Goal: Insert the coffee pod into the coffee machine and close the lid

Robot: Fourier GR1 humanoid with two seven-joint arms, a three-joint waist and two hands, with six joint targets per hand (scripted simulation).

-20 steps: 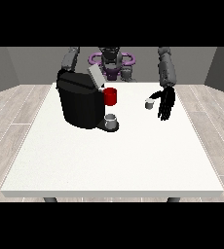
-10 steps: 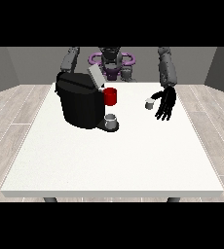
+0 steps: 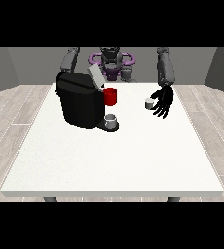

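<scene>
**One pod, hand closing in**

Large white table (image 3: pixel 109 160); bulky black coffee machine (image 3: pixel 80 104), lid raised. The hand at the view's right (image 3: pixel 162 101), fingers spread, has drifted nearer the small white coffee pod (image 3: pixel 148 103) at its 9 o'clock; nothing grasped yet.

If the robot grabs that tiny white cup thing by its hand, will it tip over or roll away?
The coffee pod looks small and squat, so it is probably light and may scoot if nudged by the hand at the view's right. Standing upright it shouldn't roll; tipped sideways, it probably would.
</scene>
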